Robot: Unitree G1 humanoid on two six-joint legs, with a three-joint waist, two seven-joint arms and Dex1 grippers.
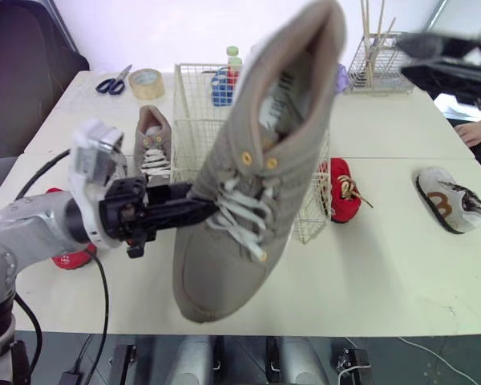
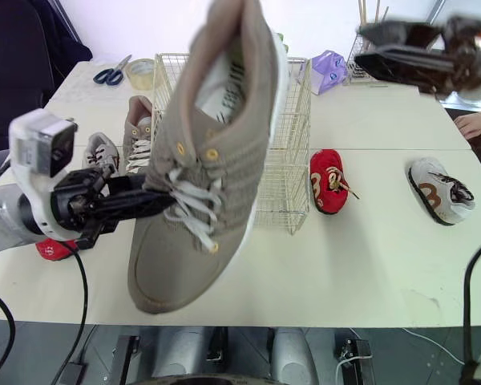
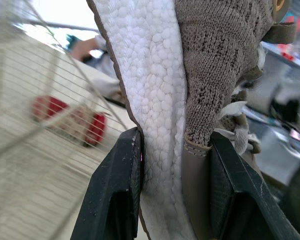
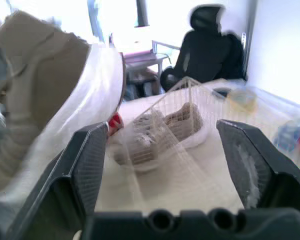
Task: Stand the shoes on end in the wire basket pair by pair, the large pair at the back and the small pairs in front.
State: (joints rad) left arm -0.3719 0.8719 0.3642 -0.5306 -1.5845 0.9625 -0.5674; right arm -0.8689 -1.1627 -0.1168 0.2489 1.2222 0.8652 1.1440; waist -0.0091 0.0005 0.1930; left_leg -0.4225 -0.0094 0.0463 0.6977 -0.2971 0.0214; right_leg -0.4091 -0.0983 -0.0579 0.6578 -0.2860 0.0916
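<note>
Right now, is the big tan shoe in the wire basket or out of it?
Out. The left gripper holds the tan shoe toe-down in the air, in front of the wire basket.
</note>
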